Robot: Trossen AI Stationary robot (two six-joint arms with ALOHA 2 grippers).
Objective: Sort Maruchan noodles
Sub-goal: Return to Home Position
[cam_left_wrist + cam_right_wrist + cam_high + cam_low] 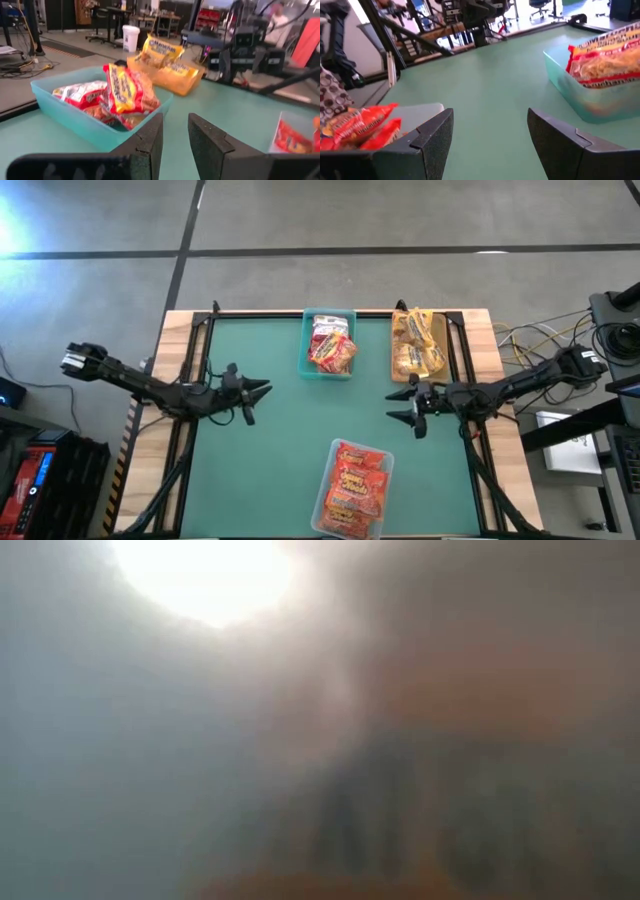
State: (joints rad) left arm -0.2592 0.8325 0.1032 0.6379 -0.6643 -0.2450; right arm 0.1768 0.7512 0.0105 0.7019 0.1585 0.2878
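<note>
bins: 3, each held a heap of Maruchan packets, exact counts unclear | teal bin point(329, 314): red-and-white packets point(331, 346) | orange bin point(442, 328), just beside teal bin on the right arm's side: yellow packets point(417, 345) | clear bin point(388, 463), well apart from teal bin at the opposite table edge: red-orange packets point(355, 485) | grippers: 2, left gripper point(258, 402) and right gripper point(392, 406) hung either side of teal bin, left nearly shut, right spread, both empty

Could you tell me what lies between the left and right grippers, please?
Nothing: between the left gripper and the right gripper the green table is bare, seen in the high view.
</note>
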